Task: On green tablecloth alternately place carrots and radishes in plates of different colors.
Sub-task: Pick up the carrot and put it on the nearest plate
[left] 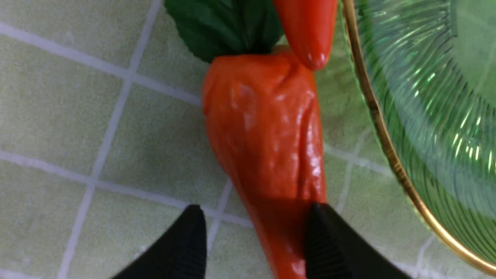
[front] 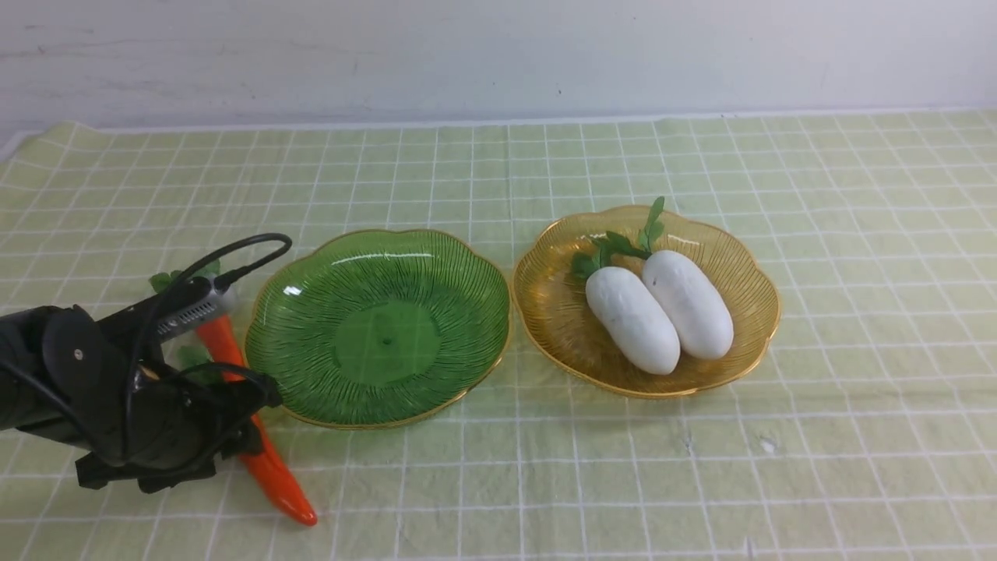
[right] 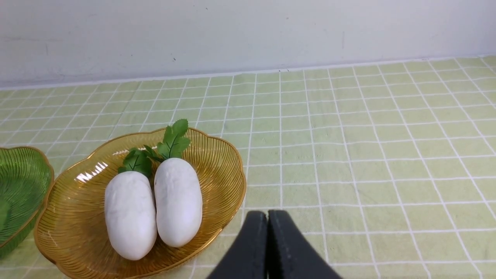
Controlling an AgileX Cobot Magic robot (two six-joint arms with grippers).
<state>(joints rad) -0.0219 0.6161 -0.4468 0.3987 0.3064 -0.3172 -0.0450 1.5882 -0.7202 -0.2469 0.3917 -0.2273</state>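
Observation:
Two orange carrots lie end to end on the green tablecloth [front: 857,234], left of the empty green plate [front: 378,327]. The near carrot [front: 276,475] [left: 267,147] has the far carrot's [front: 218,343] tip [left: 310,35] against its leafy top. My left gripper [left: 255,211] is open astride the near carrot's narrower part. One finger [left: 333,244] touches the carrot and the other [left: 190,244] stands off it. The amber plate [front: 561,327] [right: 217,162] holds both white radishes [front: 631,319] [front: 689,304] side by side. My right gripper [right: 267,215] is shut and empty, high above the table.
The left arm [front: 117,389] and its cables cover the middle of the carrots in the front view. The green plate's gold rim [left: 387,155] runs close beside the near carrot. A white wall [front: 498,54] backs the table.

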